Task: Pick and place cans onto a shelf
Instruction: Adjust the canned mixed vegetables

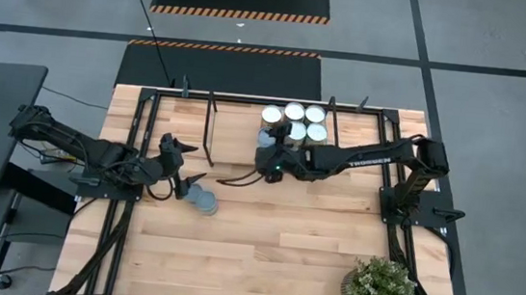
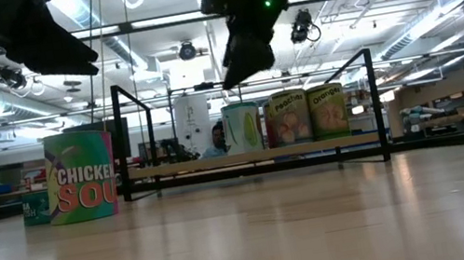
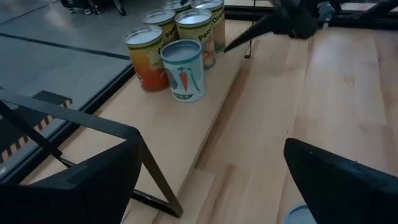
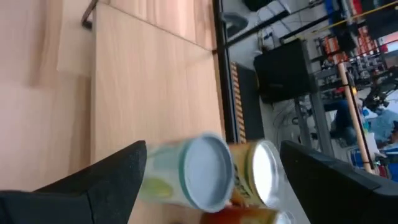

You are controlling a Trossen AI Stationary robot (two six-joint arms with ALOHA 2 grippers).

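Observation:
Several cans [image 1: 296, 122] stand upright in a cluster on the light-wood shelf [image 1: 236, 130] at the table's far side; they also show in the low view [image 2: 291, 118] and in the left wrist view [image 3: 183, 68]. Two more cans [image 1: 202, 199] stand on the tabletop near the left arm; one is the "Chicken Soup" can [image 2: 79, 174]. My left gripper [image 1: 181, 159] is open and empty above and just beyond these two; its wrist view [image 3: 211, 140] looks along the shelf. My right gripper [image 1: 265, 159] is open and empty, raised above the near-left cans of the cluster [image 4: 202, 171].
The shelf's black rod frame [image 2: 125, 138] rises around the board, with posts at its ends. A green potted plant [image 1: 380, 290] stands at the table's near right corner. Bare tabletop [image 1: 283, 237] lies between the shelf and the near edge.

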